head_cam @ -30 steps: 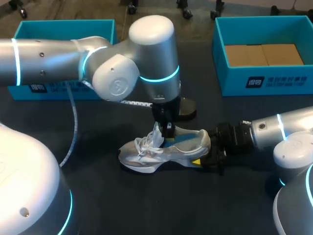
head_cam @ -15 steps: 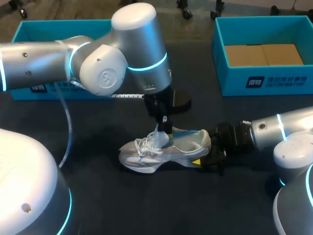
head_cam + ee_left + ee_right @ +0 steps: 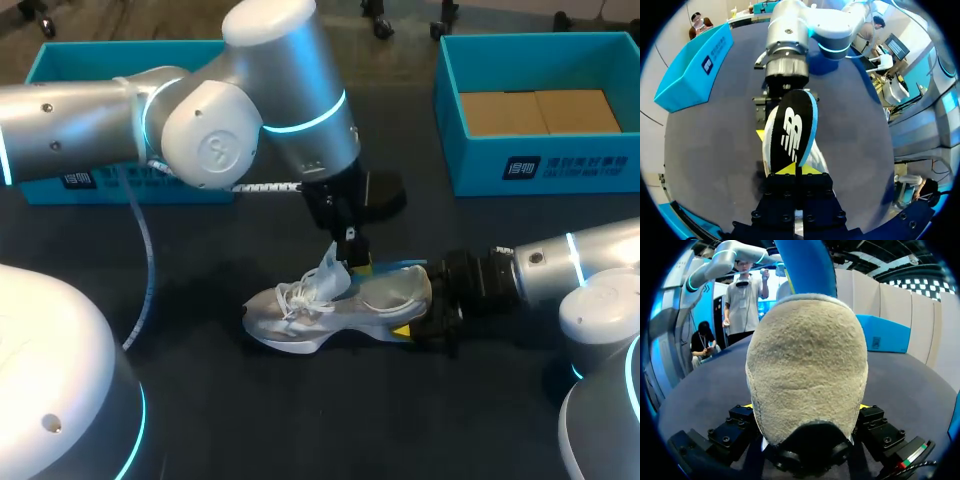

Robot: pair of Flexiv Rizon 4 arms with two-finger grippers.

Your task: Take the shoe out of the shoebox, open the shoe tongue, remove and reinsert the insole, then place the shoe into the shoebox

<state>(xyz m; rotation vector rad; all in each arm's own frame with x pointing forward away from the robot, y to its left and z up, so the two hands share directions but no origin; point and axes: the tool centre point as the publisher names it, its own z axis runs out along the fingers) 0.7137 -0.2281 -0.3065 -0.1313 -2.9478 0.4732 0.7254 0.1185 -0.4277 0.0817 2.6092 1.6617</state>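
A dark table is seen from above and behind the robot. Near the middle of it, a little toward 6 o'clock, a white and grey shoe is set on its sole, toe toward 9 o'clock and heel toward 3 o'clock. Its tongue is lifted up over loose white laces.

At the heel, the right gripper is seen coming in low from 3 o'clock, closed around the back of the shoe. In the right wrist view the fuzzy heel of the shoe is held between the fingers of the right gripper, and a yellow tip is just seen at each side, pressed to it.

Just beyond the shoe, toward 12 o'clock, the left gripper is seen pointing down over the shoe's opening, on an arm entering from 9 o'clock. It is clamped on one end of a blue-edged insole, which is partly drawn up out of the shoe. In the left wrist view the black insole is pinched between the yellow tips of the left gripper, with the shoe under it and the right gripper ahead.

Farthest off, two teal boxes are set along the far edge: the left box at 10 o'clock, partly hidden by the left arm, and the right box at 2 o'clock, with brown cardboard lying in it.
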